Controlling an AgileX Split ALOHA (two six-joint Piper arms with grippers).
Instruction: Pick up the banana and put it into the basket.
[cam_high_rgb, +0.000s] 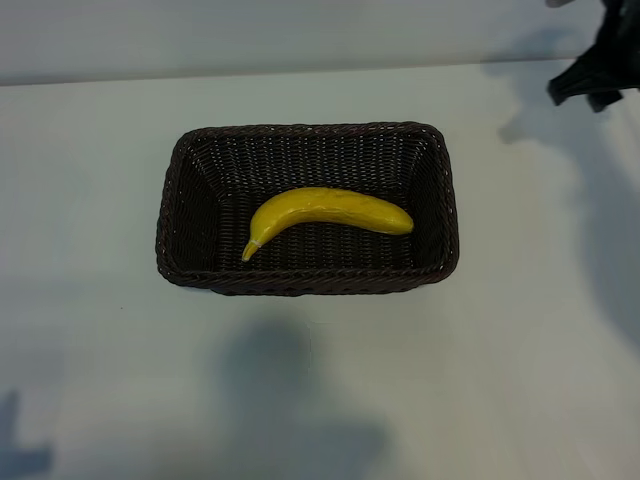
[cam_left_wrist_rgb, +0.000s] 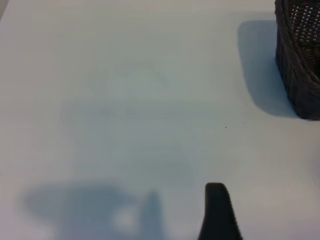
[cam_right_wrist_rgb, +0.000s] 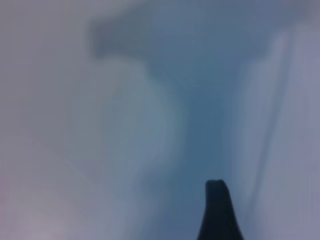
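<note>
Now banana (cam_high_rgb: 330, 212) inside basket (cam_high_rgb: 300, 138); table (cam_high_rgb: 90, 300) bare around.

Banana (cam_high_rgb: 330, 212): single, bright yellow, curved, smooth peel with faint darker marks along the top. Lying flat on the floor of the basket (cam_high_rgb: 440, 200), lengthwise, roughly centred. Arch bowed toward the far wall; pale tapered stem tip pointing down toward the near-left, close to the near wall; blunt end reaching toward the right wall, short of touching it. Spans about half the basket's length. Not held by anything.

Basket: rectangular, dark-brown woven wicker, rounded corners, low sloping sides, upright on the white surface, middle of the exterior view. One corner also visible in the left wrist view (cam_left_wrist_rgb: 300, 60), casting a shadow beside it.
</note>
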